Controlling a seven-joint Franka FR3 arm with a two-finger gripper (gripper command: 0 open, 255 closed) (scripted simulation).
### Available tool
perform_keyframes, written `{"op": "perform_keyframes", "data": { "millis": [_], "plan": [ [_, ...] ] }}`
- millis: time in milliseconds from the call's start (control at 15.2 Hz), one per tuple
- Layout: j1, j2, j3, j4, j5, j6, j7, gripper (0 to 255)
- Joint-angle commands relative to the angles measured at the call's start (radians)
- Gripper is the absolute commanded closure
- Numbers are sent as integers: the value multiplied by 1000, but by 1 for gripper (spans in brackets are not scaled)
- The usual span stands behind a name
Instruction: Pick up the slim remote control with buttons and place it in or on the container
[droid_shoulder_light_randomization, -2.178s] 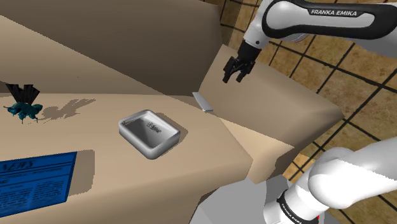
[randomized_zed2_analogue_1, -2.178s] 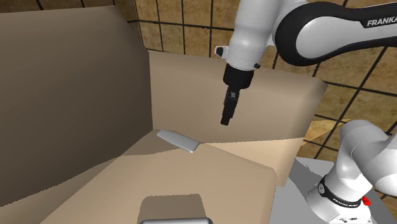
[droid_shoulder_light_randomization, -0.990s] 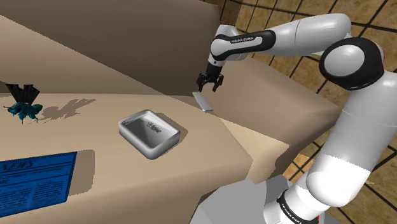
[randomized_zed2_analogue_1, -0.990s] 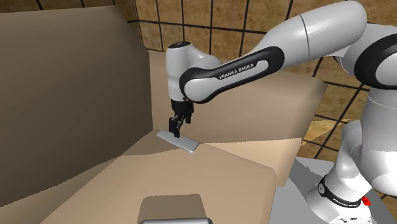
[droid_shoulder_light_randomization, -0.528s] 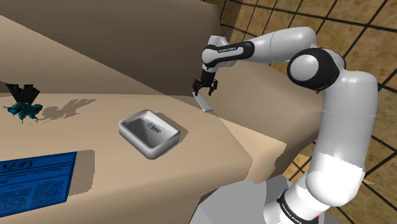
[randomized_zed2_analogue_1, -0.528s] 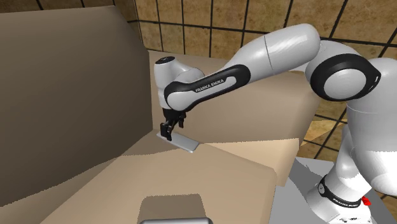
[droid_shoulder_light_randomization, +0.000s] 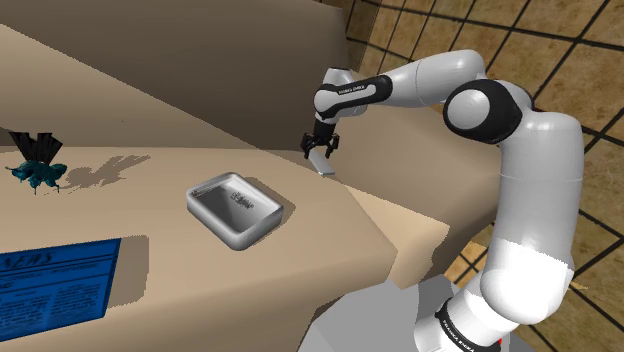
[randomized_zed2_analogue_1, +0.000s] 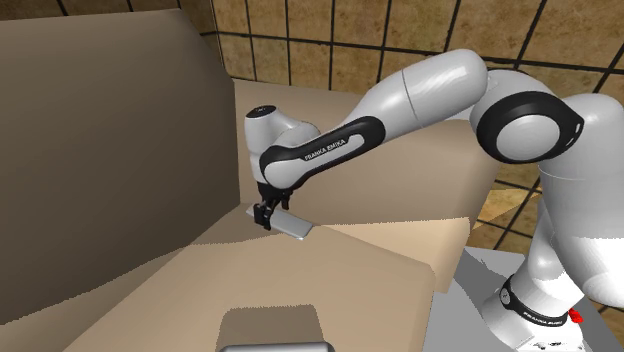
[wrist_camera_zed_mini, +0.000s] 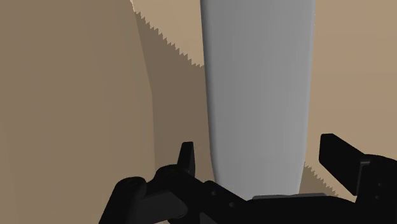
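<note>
Gripper (droid_shoulder_light_randomization: 318, 147) low over the remote control (droid_shoulder_light_randomization: 321, 161), upper middle of the shoulder view, pointing down. Wrist view: two black fingers (wrist_camera_zed_mini: 186, 158) stand apart, one on each side of the remote control (wrist_camera_zed_mini: 257, 83). A sliver of tan shows between each finger and the slab's edge, so the gripper is spread wide and has hold of nothing. Remote control: slim, flat, long slab, drawn plain pale grey with an even face and straight edges. It lies flat on the tan surface (droid_shoulder_light_randomization: 150, 190), at the seam where the lighter tan top meets a darker tan block. In the second exterior view the remote control (randomized_zed2_analogue_1: 295, 227) sits left of centre, slanting down to the right, with the gripper (randomized_zed2_analogue_1: 265, 213) over its upper-left end. Container (droid_shoulder_light_randomization: 233, 208): shallow grey rectangular tray with rounded corners and a glossy rim. It sits at the centre of the shoulder view, below and left of the remote control and apart from it. The container (randomized_zed2_analogue_1: 275, 346) also shows at the bottom edge of the second exterior view. White arm (droid_shoulder_light_randomization: 530, 200) arcs from lower right up and across to upper middle. Teal and black object (droid_shoulder_light_randomization: 36, 170) at far left, shadow cast to its right. Blue panel (droid_shoulder_light_randomization: 55, 282) at the lower left corner. Brown tiles (droid_shoulder_light_randomization: 600, 60) at upper right.
</note>
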Motion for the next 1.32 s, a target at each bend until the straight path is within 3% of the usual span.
{"op": "perform_keyframes", "data": {
  "millis": [0, 330, 396, 990, 1254],
  "plan": [
    [1, 2, 0, -1, 0, 4, 1, 0],
    [1, 2, 0, -1, 0, 4, 1, 0],
    [1, 2, 0, -1, 0, 4, 1, 255],
    [1, 2, 0, -1, 0, 4, 1, 255],
    [1, -20, 0, 19, 0, -39, 1, 255]
  ]
}}
